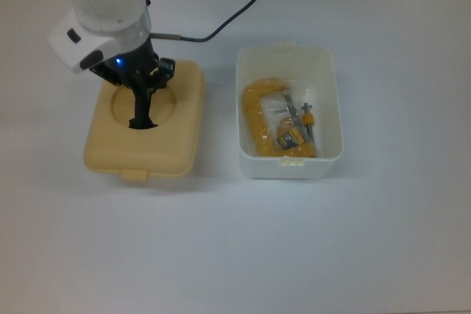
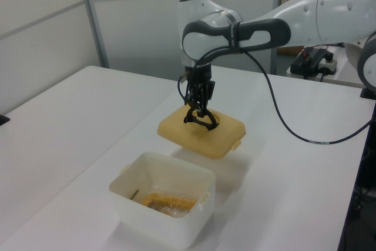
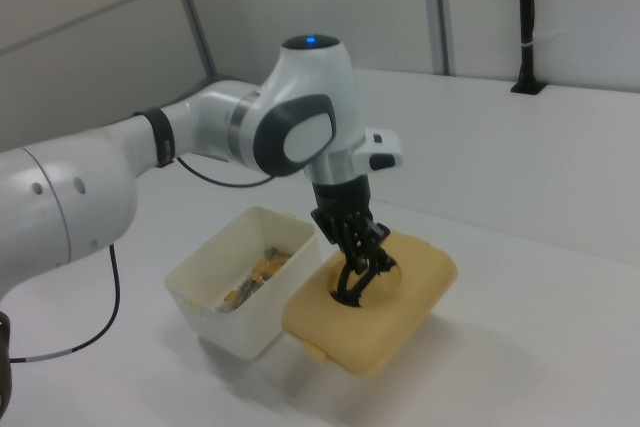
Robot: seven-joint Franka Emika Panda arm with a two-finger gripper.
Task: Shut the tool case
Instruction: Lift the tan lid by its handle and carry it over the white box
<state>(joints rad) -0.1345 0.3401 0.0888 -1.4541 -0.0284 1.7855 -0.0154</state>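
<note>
One end effector [image 1: 141, 112], black, two-fingered, pointing straight down into the round recess of the beige lid [image 1: 180, 126] and clenched on the black handle [image 2: 200, 119] there. Lid rectangular with rounded corners, a small tab [image 1: 134, 176] on the edge nearest the bottom of the top view, and another tab [image 2: 236, 144] at the left view's right. Held clear of the white bench [image 2: 70, 116], with a shadow on the surface beneath it in the left view, and slightly tilted in the right view, the near tabbed edge lower. Well to the top view's right of the lid, and apart from it, the white tub [image 1: 333, 101], rectangular with rounded corners, open on top, standing on the bench. Inside it a yellow clamp [image 1: 257, 112] with some small metal parts in clear wrapping. Above the end effector, the white wrist housing with a blue light [image 3: 309, 42], a black cable [image 2: 282, 124] looping away from it, and the white and grey arm [image 3: 150, 147] leading off toward the right view's left.
</note>
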